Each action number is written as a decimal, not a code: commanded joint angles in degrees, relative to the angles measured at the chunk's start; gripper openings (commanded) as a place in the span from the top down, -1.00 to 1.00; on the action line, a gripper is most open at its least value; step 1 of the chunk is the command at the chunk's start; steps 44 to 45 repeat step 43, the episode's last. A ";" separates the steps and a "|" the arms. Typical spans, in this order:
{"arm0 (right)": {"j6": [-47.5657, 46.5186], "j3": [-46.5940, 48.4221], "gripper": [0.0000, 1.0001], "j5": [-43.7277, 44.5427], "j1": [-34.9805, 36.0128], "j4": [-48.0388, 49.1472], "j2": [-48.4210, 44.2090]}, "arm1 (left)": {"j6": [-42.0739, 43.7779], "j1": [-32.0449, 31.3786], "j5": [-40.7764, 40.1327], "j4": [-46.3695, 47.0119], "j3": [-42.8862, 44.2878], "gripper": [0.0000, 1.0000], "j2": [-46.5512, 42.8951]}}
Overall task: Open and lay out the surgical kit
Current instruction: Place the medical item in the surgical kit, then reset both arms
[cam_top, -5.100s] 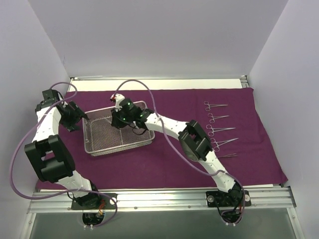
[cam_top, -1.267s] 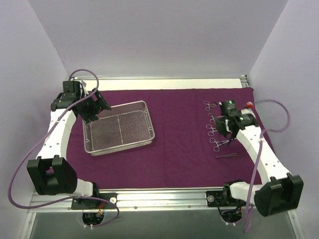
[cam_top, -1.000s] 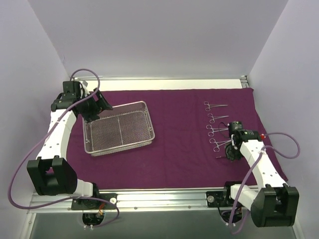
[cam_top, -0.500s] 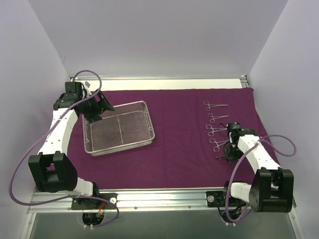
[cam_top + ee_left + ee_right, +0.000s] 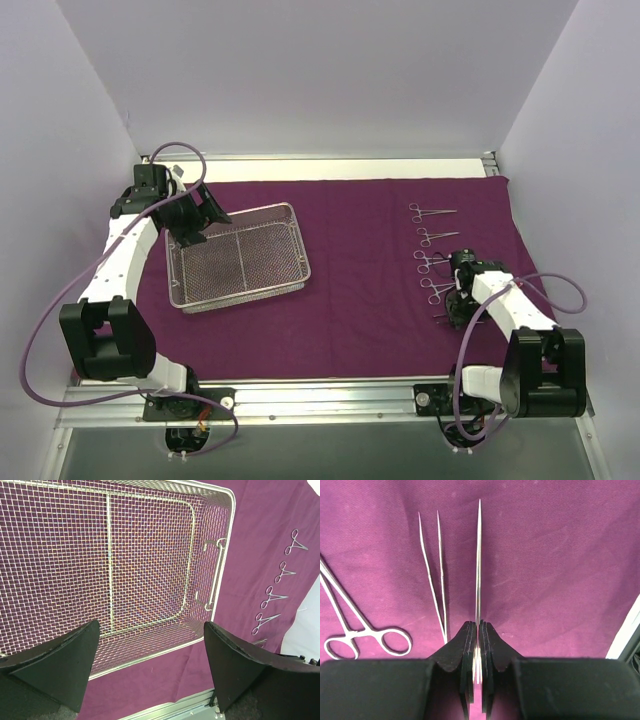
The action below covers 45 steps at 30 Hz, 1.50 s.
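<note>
The left pincer hangs wide open over the far-left corner of the mesh tray, which now lies empty on the purple cloth. The right pincer has swung from the tray to the near end of the row of clamps. It is clamped on the thin tweezers, low beside the laid tweezers. Probably only this release remains.

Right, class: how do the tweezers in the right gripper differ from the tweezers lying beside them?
The held tweezers are clamped in the right gripper; the loose tweezers lie free on the purple cloth. The held tweezers' prongs are squeezed into one line; the loose tweezers' prongs spread in a narrow V. Both are slim, silver and point the same way.
</note>
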 commanded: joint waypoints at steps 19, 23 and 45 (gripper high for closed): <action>4.91 1.97 0.28 1.93 5.83 -8.69 -4.46 | 1.17 0.25 2.08 2.15 1.77 -0.87 -1.09; 5.35 6.36 0.12 2.54 8.46 -14.58 -7.19 | 1.17 0.25 2.43 2.42 1.25 -0.87 -1.44; -26.96 17.55 -0.99 7.93 31.49 9.90 -3.48 | -3.30 -1.95 6.55 7.85 -8.76 -0.87 -11.89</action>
